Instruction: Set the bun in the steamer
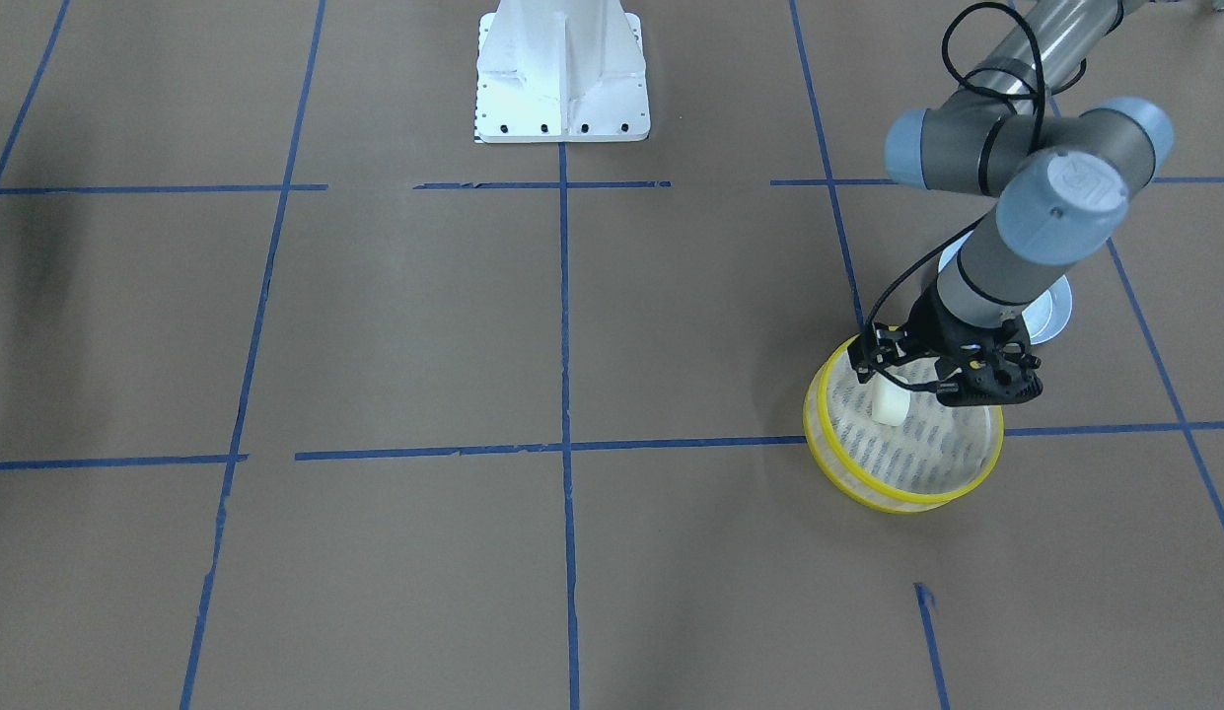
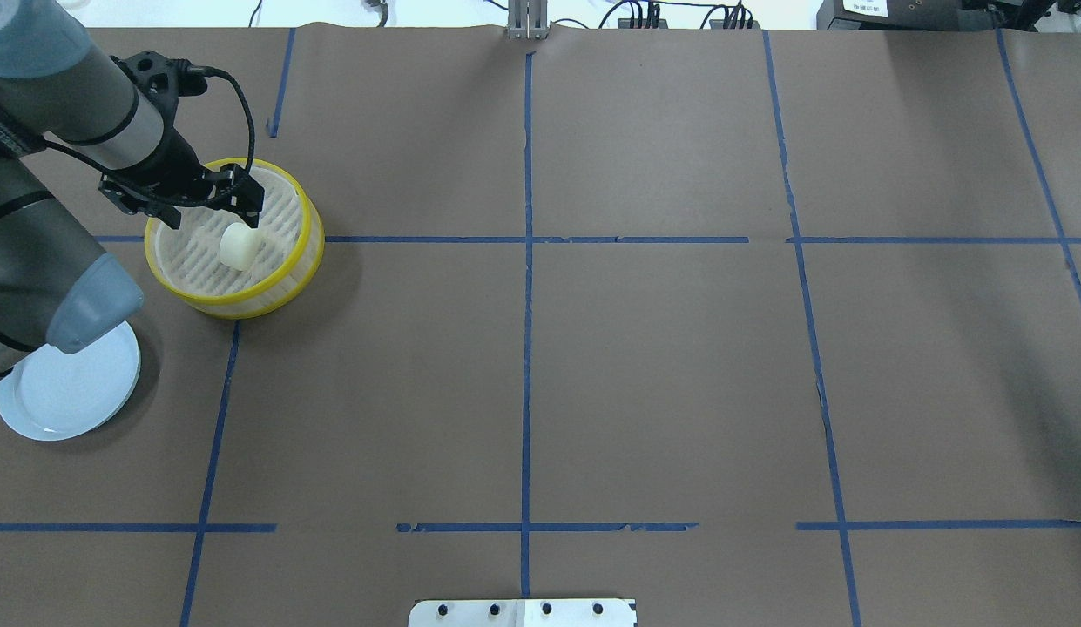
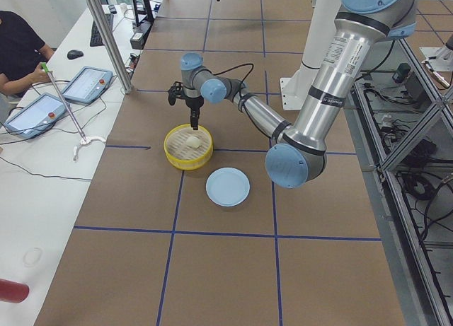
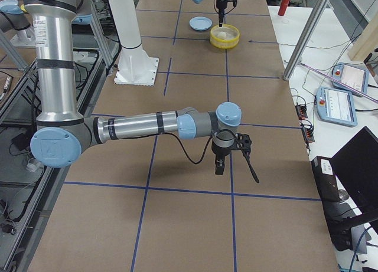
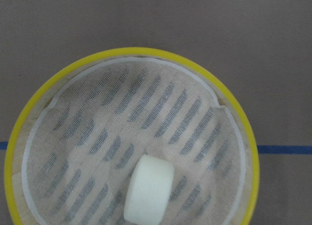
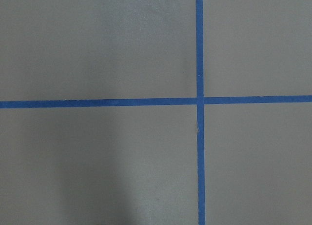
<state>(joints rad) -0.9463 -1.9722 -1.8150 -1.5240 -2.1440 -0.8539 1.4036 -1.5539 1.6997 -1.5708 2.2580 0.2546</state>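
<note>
The bun (image 5: 149, 189) lies on its side on the slotted floor of the yellow-rimmed steamer (image 5: 242, 127), free of any gripper. It also shows in the overhead view (image 2: 238, 246) and the front view (image 1: 890, 403). My left gripper (image 2: 237, 207) hangs just above the steamer (image 2: 283, 283), over its far side, open and empty; its fingers do not show in the left wrist view. In the front view the left gripper (image 1: 932, 380) is over the steamer (image 1: 902, 493). My right gripper (image 4: 219, 164) is well above bare table far from the steamer; I cannot tell whether it is open.
A pale blue plate (image 2: 65, 392) lies on the table beside the steamer, partly under my left arm's elbow; it also shows in the exterior left view (image 3: 228, 187). The robot's white base (image 1: 562, 74) stands at the table's middle edge. Blue tape lines cross the brown table.
</note>
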